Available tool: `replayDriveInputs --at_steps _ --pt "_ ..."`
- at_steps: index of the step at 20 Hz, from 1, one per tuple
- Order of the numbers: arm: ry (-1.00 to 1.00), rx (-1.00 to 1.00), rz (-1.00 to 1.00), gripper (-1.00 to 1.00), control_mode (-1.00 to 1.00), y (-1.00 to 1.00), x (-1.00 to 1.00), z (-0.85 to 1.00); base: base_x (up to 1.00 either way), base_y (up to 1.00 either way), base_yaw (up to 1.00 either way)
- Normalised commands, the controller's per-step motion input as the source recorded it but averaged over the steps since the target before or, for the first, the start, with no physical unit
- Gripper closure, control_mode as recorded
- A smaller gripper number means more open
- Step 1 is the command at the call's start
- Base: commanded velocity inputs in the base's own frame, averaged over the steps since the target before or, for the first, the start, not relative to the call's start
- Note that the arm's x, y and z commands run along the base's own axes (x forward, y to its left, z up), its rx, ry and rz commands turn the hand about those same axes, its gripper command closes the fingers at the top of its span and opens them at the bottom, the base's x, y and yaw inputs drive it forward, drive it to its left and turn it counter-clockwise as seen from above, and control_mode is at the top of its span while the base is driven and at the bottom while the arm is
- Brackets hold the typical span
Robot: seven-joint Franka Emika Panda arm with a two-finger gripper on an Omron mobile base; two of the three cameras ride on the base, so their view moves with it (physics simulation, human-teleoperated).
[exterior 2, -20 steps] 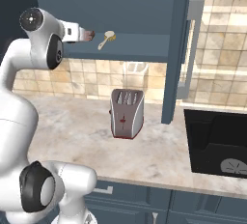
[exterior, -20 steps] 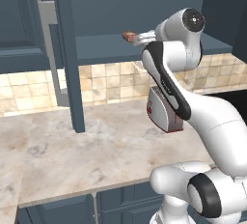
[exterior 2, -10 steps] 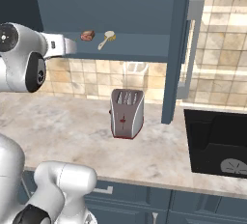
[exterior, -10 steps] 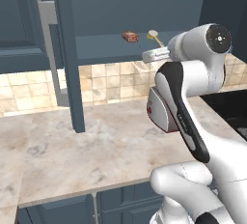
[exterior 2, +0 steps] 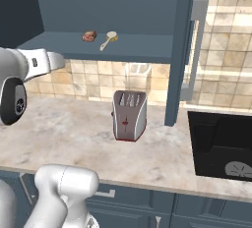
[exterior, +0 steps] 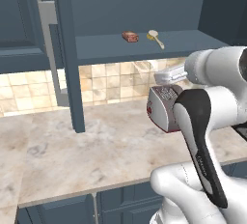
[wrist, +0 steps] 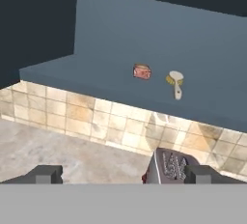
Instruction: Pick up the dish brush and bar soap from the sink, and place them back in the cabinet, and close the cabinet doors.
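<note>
The bar soap point(exterior: 130, 36) point(exterior 2: 89, 36) point(wrist: 142, 71) and the dish brush point(exterior: 155, 38) point(exterior 2: 109, 39) point(wrist: 175, 82) lie side by side on the shelf of the cabinet point(exterior: 144, 49) point(exterior 2: 98, 47) point(wrist: 87, 73). Both cabinet doors stand open, one point(exterior: 65, 59) at the left and the other point(exterior 2: 182, 50) at the right, by the sink point(exterior 2: 221, 143). My gripper point(wrist: 124, 175) is open and empty. It hangs in front of the shelf and below its level, above the counter, well apart from both items.
A red-and-silver toaster point(exterior: 161, 108) point(exterior 2: 129, 115) stands on the marble counter point(exterior: 72, 155) under the cabinet. Long silver handles point(exterior: 46, 25) point(exterior 2: 194, 50) stick out from the open doors. A tiled wall point(wrist: 96, 121) backs the counter.
My hand has drawn back and down from the shelf, where it was right at the bar soap a second ago. The soap and brush stay put on the shelf.
</note>
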Motion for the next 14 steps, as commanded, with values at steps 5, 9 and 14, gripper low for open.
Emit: replayDriveInputs --at_steps 5,9,14 --pt "-0.02 -0.1 0.0 -1.0 -1.0 0.0 -0.82 0.0 0.0 0.0 0.0" --pt "0.0 -0.08 0.0 -1.0 -1.0 0.0 -0.84 0.1 0.0 0.0 0.0" --pt "0.0 -0.08 0.0 -1.0 -1.0 0.03 -0.71 0.14 0.0 0.0 0.0"
